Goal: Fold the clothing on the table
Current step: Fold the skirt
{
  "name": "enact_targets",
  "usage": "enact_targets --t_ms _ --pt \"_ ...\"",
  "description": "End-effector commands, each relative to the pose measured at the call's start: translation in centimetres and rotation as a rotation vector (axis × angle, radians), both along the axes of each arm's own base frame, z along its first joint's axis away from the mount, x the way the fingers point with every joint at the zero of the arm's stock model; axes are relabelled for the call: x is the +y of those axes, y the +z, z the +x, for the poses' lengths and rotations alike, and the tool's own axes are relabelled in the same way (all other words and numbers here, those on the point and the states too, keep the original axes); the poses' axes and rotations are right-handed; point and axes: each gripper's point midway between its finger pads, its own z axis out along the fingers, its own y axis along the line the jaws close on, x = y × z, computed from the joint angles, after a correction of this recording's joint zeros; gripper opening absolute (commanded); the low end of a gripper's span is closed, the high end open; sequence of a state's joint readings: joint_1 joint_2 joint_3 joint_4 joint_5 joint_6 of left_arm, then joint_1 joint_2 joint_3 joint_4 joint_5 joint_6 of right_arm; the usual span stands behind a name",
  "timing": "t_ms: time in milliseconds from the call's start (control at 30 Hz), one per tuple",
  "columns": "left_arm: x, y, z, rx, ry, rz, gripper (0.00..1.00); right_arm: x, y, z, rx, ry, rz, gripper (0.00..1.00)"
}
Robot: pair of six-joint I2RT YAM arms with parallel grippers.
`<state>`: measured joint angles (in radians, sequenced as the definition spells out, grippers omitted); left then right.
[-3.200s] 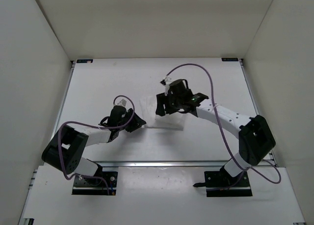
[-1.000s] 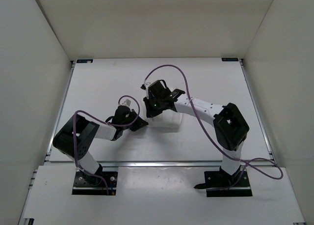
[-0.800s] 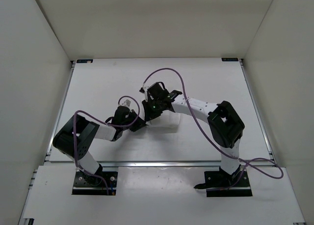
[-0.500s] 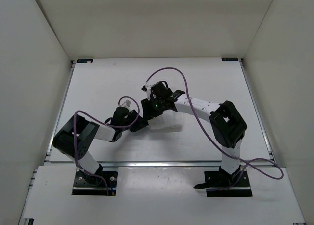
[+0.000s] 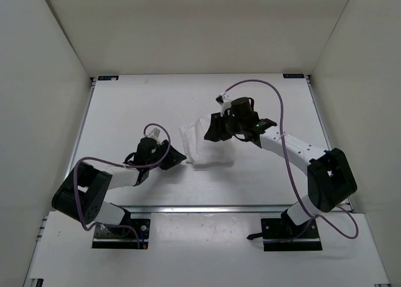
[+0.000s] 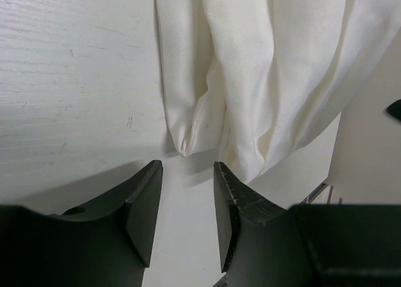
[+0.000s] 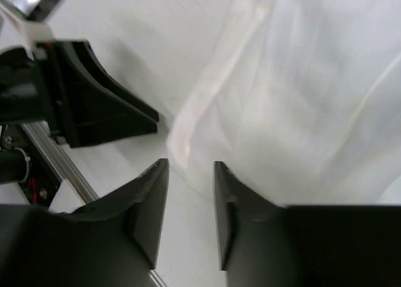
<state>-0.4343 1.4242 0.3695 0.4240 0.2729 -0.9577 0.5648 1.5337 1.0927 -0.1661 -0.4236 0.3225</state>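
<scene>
Both the left pincer (image 6: 186,168) and right pincer (image 7: 190,165) stand spread beside the soft, creased white clothing (image 6: 250,80).

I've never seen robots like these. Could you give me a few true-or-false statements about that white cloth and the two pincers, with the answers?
1. The clothing lies rumpled on the table. True.
2. The left pincer is clamped on the clothing. False: its jaws stand apart with nothing between them, and the clothing lies just ahead of its tips.
3. The right pincer is open and holds nothing. True.
4. The clothing is dark blue. False: it is white.
5. A purple cable runs along each arm. True.
</scene>
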Motion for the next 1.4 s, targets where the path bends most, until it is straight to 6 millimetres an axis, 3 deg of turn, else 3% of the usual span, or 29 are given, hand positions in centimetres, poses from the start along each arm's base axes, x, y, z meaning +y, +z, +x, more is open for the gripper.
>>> enact_targets --t_ms 0,133,300,467,600,700,767,833,900,933,967,1000,1033,1067,1100,1200,1233,1267,1300,1333,1367 --pt "0.6 -0.5 -0.2 0.005 -0.003 0.034 0.49 -0.2 -1.6 -1.0 0.004 0.021 -0.011 0.3" --pt "-0.1 -1.1 -0.1 0.013 -0.015 0.039 0.42 -0.1 -4.1 -1.4 0.056 0.049 -0.01 0.0" --pt "-1.7 -2.0 0.9 0.027 -0.044 0.041 0.36 1.8 -5.3 -1.0 0.072 0.099 0.068 0.0" --pt "-2.3 -3.1 0.7 0.056 -0.067 0.047 0.29 3.6 -7.8 1.5 0.122 0.086 0.069 0.0" --pt "-2.0 -3.4 0.2 0.057 -0.071 0.04 0.25 3.7 -9.9 3.7 0.223 0.005 0.117 0.0" --pt "-0.7 -3.3 0.0 0.067 -0.062 0.057 0.29 3.9 -11.6 4.4 0.323 -0.008 0.13 0.0" --pt "0.2 -3.1 -0.4 0.073 -0.058 0.061 0.35 4.0 -10.7 5.2 0.31 -0.005 0.137 0.0" --pt "0.8 -1.1 0.0 0.019 -0.06 0.054 0.39 4.2 -9.4 4.8 0.3 0.024 0.153 0.0" --pt "1.3 0.3 -0.5 0.008 -0.077 0.064 0.44 4.7 -5.3 4.8 0.234 0.058 0.181 0.0" --pt "1.5 2.0 -0.2 -0.048 -0.089 0.066 0.45 4.4 -4.4 5.2 0.208 0.042 0.17 0.0" --pt "1.8 3.5 -0.3 -0.081 -0.106 0.076 0.46 4.1 -2.0 5.4 0.142 0.03 0.138 0.02" --pt "2.2 3.4 -1.2 -0.043 -0.122 0.094 0.45 3.8 -0.2 4.7 0.106 0.039 0.091 0.08" --pt "2.6 5.4 -0.7 -0.104 -0.12 0.101 0.42 3.1 2.0 4.7 0.02 0.006 0.018 0.14" --pt "3.4 6.6 -1.1 -0.115 -0.119 0.11 0.4 1.7 1.8 5.7 -0.036 -0.08 -0.074 0.29" --pt "4.1 7.7 -1.3 -0.123 -0.109 0.114 0.39 0.9 3.3 4.7 -0.102 -0.087 -0.138 0.38" --pt "5.7 10.7 -2.0 -0.192 -0.12 0.153 0.42 -4.0 5.0 4.6 -0.263 -0.222 -0.322 0.47" --pt "5.9 11.4 -2.2 -0.205 -0.124 0.165 0.49 -5.4 3.2 4.1 -0.221 -0.214 -0.37 0.47" --pt "5.8 12.5 -2.6 -0.259 -0.144 0.174 0.5 -5.6 3.5 3.7 -0.213 -0.212 -0.352 0.48" --pt "5.9 13.7 -2.8 -0.284 -0.139 0.187 0.5 -7.1 2.8 3.3 -0.192 -0.23 -0.365 0.5" --pt "6.2 13.6 -3.1 -0.28 -0.139 0.22 0.5 -7.5 2.5 2.5 -0.202 -0.227 -0.355 0.57" --pt "6.3 14.1 -2.9 -0.296 -0.141 0.248 0.58 -7.8 2.6 1.9 -0.219 -0.232 -0.336 0.66"
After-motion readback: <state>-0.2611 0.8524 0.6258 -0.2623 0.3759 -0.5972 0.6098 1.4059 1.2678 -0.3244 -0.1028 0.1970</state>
